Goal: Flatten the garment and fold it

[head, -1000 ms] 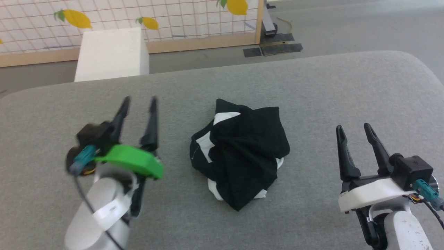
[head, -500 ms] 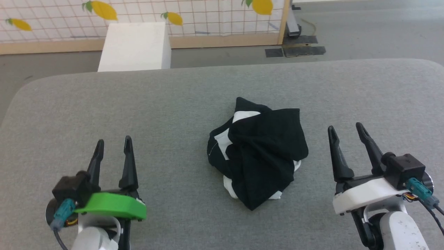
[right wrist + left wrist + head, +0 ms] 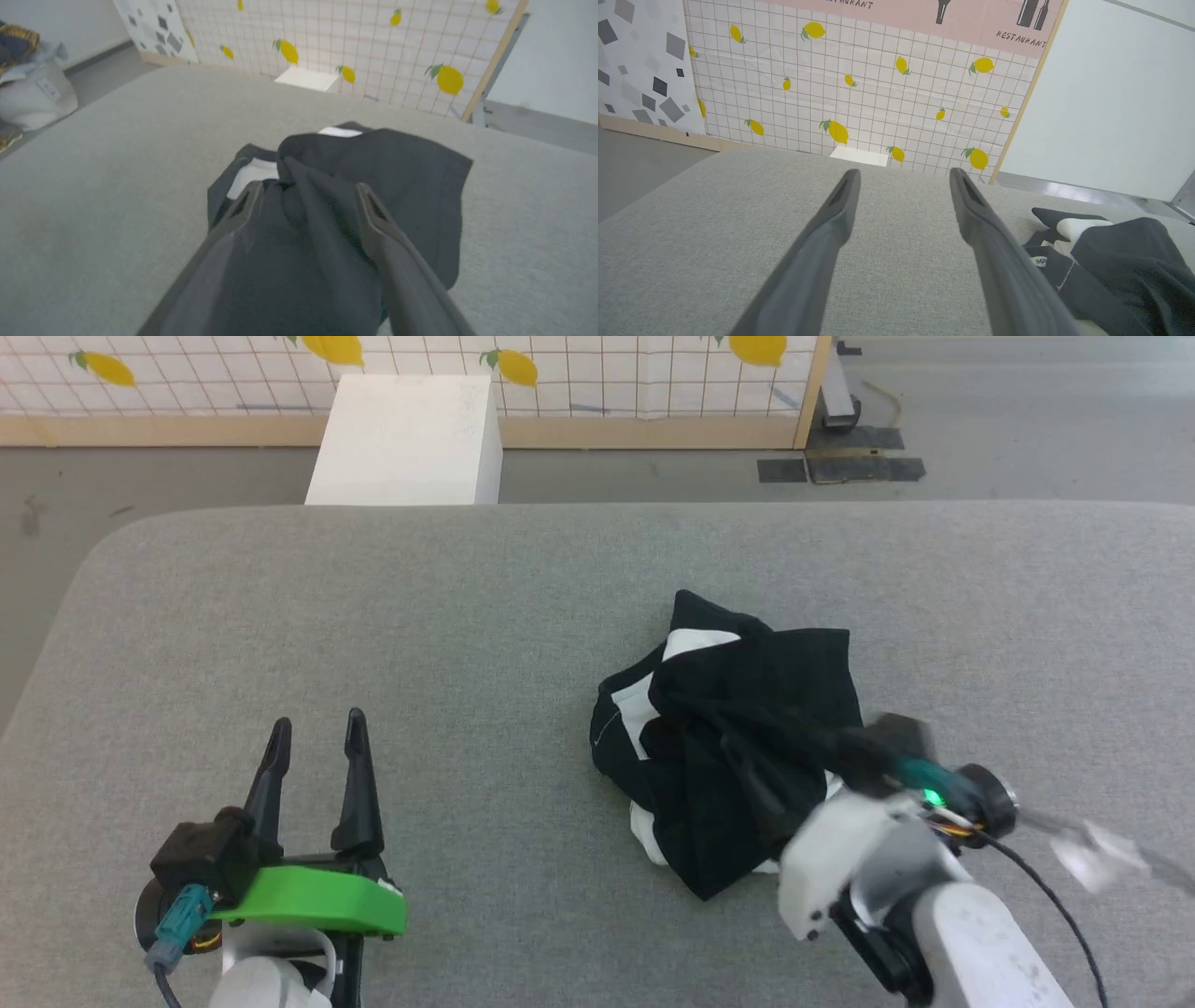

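The crumpled garment (image 3: 709, 700) lies just under the spread right tool (image 3: 306, 196). The left tool (image 3: 317, 721), also spread, stands well apart.

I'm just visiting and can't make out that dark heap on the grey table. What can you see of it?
It is the garment, a soft cloth shirt, mostly black with white patches peeking through. It lies crumpled in a loose heap with deep folds, not flattened, on the grey padded table, right of centre in the head view. The open right end effector hangs over it, a ridge of cloth between its fingers; contact is unclear.
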Robot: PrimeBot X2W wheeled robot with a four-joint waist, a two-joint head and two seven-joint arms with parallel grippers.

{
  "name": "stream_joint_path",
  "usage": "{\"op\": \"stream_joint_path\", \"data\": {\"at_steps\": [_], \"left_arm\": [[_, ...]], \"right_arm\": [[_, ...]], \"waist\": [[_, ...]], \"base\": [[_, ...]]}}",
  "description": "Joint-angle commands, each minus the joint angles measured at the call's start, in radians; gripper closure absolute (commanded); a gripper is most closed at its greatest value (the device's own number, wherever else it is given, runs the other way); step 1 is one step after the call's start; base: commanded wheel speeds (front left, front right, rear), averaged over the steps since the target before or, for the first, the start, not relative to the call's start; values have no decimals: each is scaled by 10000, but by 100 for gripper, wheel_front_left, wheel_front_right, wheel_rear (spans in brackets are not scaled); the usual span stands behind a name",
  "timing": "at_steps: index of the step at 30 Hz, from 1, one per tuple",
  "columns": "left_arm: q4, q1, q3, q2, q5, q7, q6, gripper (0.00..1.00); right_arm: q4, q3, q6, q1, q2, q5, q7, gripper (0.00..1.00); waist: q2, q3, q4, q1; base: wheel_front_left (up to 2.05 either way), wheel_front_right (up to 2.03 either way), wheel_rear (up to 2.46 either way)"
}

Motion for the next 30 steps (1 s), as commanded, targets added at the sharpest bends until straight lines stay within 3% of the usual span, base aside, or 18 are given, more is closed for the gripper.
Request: {"op": "stream_joint_path", "data": {"at_steps": [1, 5, 6, 8, 13, 18, 25, 30], "left_arm": [[22, 23, 29, -58, 110, -45, -89, 0], [110, -75, -15, -114, 129, -45, -188, 0], [120, -89, -33, -123, 124, -45, -204, 0], [151, -90, -71, -139, 121, -45, -228, 0], [211, -24, -133, -159, 83, -45, -254, 0], [329, 85, -84, -164, 66, -45, -278, 0], [270, 211, -131, -166, 159, -45, -249, 0], [239, 331, -161, -167, 136, -45, -246, 0]], "right_arm": [[317, 110, -17, -322, -39, -17, 834, 0], [1067, 241, -17, -909, -39, -395, 2535, 0], [1189, 221, -17, -993, -39, -463, 2742, 50], [1356, 254, -17, -1139, -39, -641, 3017, 100], [1355, -108, -17, -1210, -39, -529, 2891, 100], [843, -1209, -17, -1156, -39, -45, 1902, 100], [-60, -4748, -17, -147, -39, 331, 818, 100], [513, -6834, -17, 1069, -39, 198, 1744, 100]], "waist": [[0, 36, 23, 0], [0, 103, 171, 0], [0, 118, 212, 0], [0, 137, 287, 0], [0, 127, 375, 0], [0, -28, 299, 0], [0, -302, 223, 0], [0, -424, 171, 0]], "base": [[0, 0, 0], [0, 0, 0], [0, 0, 0], [0, 0, 0], [0, 0, 0], [0, 0, 0], [0, 0, 0], [0, 0, 0]]}}
